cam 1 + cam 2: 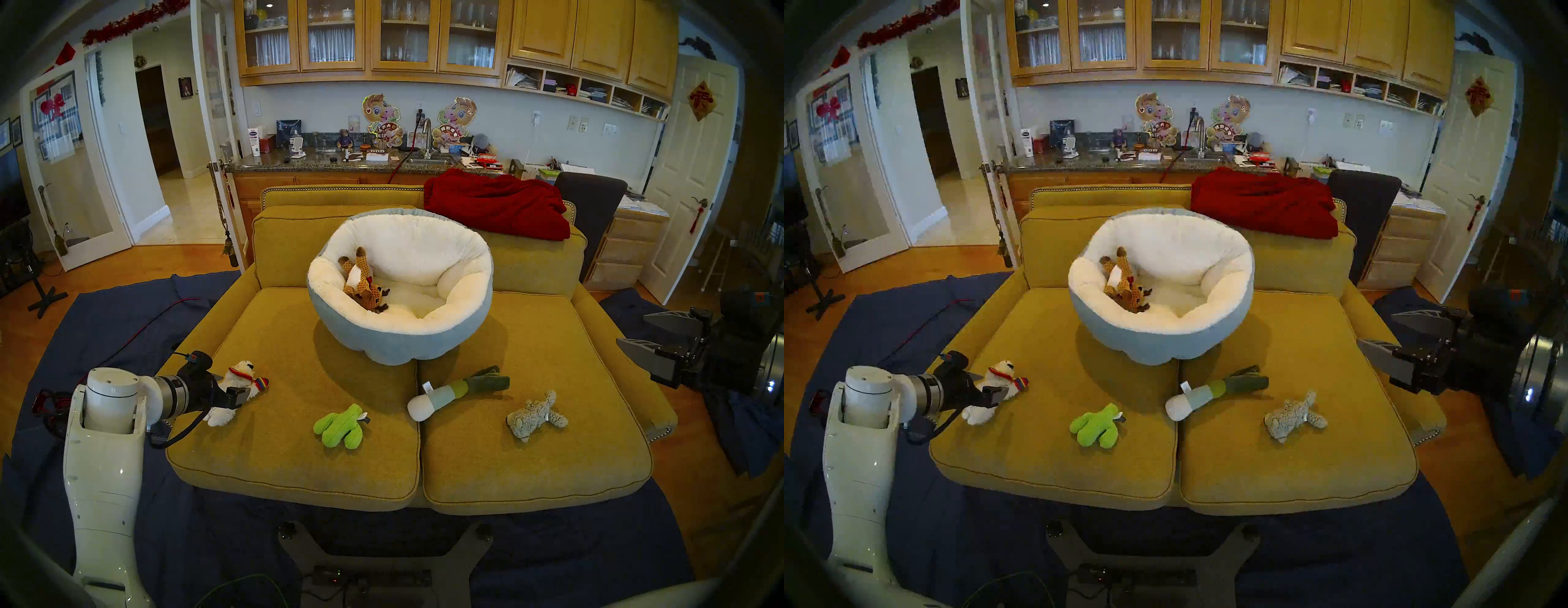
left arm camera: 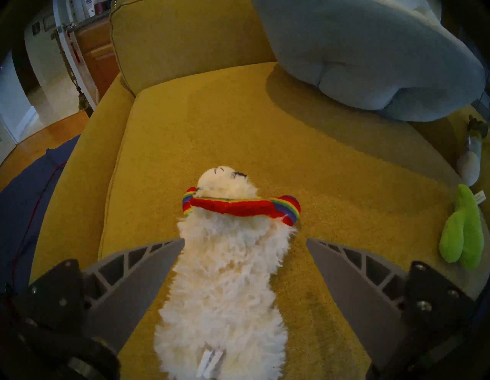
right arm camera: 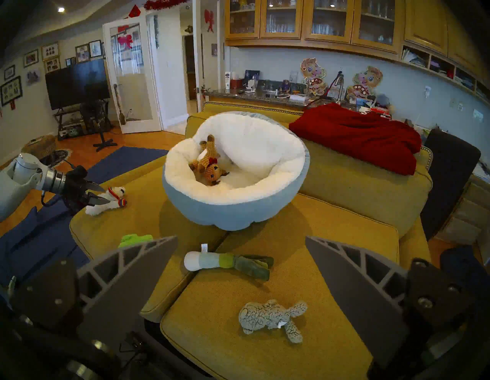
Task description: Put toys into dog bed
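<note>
The dog bed (image 1: 382,344) sits at the middle of the sofa, and the brown reindeer (image 1: 365,284) lies inside on its left. The white lamb (image 1: 242,373) with rainbow hat lies on the left seat cushion. My left gripper (image 2: 245,240) is open with its fingers on either side of the lamb's body; the left finger (image 2: 159,262) is still above the fur. The green cactus (image 1: 339,426), the leek (image 1: 454,392) and the grey fuzzy animal (image 1: 536,416) lie along the front of the seat. My right gripper (image 1: 632,327) is open and empty, off the sofa's right side.
A red blanket (image 1: 496,201) lies over the sofa back at the right, with a dark chair (image 1: 589,199) behind it. The mustard seat cushions (image 1: 530,467) meet at a middle seam. A blue sheet (image 1: 127,305) covers the floor around the sofa.
</note>
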Tool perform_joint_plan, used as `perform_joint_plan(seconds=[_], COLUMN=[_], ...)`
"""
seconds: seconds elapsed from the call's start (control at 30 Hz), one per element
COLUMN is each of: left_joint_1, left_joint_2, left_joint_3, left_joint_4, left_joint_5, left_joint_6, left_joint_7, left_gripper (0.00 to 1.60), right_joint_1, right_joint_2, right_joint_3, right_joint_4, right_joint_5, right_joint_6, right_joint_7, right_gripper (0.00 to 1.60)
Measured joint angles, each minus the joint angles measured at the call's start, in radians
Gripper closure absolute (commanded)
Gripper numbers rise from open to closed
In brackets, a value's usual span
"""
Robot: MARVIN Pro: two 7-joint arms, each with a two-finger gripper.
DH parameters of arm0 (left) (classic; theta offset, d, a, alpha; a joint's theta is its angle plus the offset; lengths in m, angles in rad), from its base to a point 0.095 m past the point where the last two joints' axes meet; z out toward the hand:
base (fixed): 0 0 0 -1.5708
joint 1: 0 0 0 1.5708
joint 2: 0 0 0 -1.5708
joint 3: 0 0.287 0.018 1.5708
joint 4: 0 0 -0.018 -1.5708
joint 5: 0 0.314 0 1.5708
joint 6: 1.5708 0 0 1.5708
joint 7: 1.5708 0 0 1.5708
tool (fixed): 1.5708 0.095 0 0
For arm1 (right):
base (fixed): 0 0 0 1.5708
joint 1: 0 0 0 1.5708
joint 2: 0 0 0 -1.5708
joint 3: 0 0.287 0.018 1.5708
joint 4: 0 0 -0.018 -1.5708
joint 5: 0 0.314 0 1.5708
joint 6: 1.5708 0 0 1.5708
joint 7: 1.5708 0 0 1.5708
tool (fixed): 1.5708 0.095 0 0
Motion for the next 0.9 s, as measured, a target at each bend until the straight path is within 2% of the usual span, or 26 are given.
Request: perform_joint_plan(seconds=[0.23, 0.27, 0.3, 0.33, 0.43, 0.47, 0.9], left_joint_1=[-0.009, -0.011, -0.012, -0.013, -0.016, -0.017, -0.015], left_joint_2=[0.003, 0.003, 0.003, 0.004, 0.005, 0.005, 0.005], left_joint_3=[0.011, 0.011, 0.011, 0.011, 0.011, 0.011, 0.008], left_joint_4=[0.029, 0.033, 0.035, 0.037, 0.045, 0.046, 0.04], left_joint_5=[0.023, 0.026, 0.027, 0.029, 0.03, 0.03, 0.021], left_joint_6=[-0.006, -0.007, -0.007, -0.008, -0.01, -0.011, -0.032], left_joint_7=[0.026, 0.03, 0.031, 0.033, 0.037, 0.037, 0.031], left_gripper=[0.0, 0.04, 0.2, 0.67, 1.19, 1.6, 1.6], right_joint_1=[0.0, 0.0, 0.0, 0.0, 0.0, 0.0, 0.0], right_joint_2=[0.0, 0.0, 0.0, 0.0, 0.0, 0.0, 0.0], right_joint_3=[0.0, 0.0, 0.0, 0.0, 0.0, 0.0, 0.0], right_joint_4=[0.0, 0.0, 0.0, 0.0, 0.0, 0.0, 0.0], right_joint_5=[0.0, 0.0, 0.0, 0.0, 0.0, 0.0, 0.0], right_joint_6=[0.0, 0.0, 0.0, 0.0, 0.0, 0.0, 0.0], right_joint_7=[0.0, 0.0, 0.0, 0.0, 0.0, 0.0, 0.0], right_gripper=[0.0, 0.0, 0.0, 0.0, 0.0, 0.0, 0.0])
